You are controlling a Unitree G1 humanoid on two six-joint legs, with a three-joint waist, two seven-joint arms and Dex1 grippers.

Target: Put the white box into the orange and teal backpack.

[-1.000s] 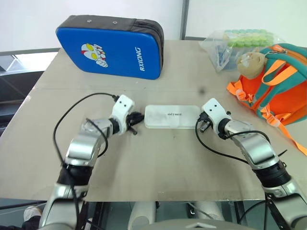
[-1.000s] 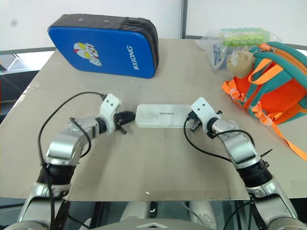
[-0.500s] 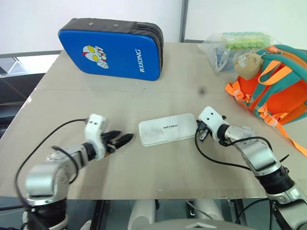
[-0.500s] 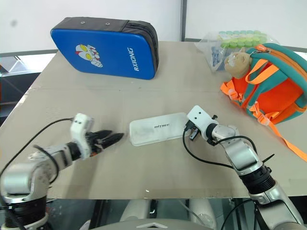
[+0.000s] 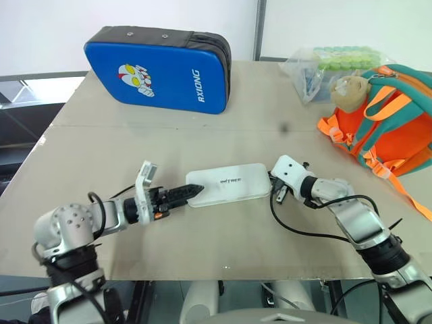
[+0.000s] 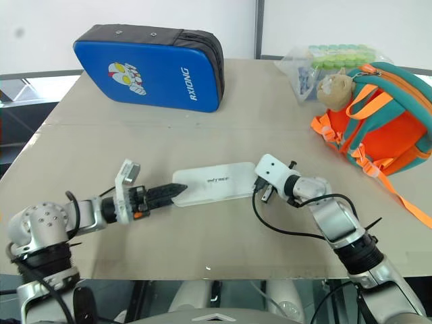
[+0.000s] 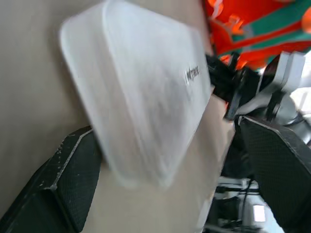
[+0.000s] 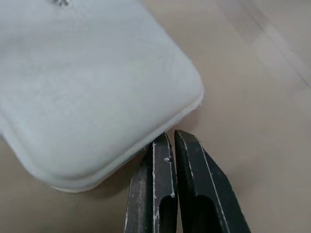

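White box (image 5: 227, 184) lies flat on the table (image 5: 202, 135). Left gripper (image 5: 183, 194) stands spread wide around its end. Right gripper (image 8: 171, 145), fingers pressed together, touches the opposite end.

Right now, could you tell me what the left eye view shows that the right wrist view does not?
Left eye view: the blue padded case, the orange and teal backpack, the clear plastic bag and the open left end effector.
Right wrist view: the right end effector, fingers together, tips against the box's edge.
Both: the flat white rectangular box on the tan table.
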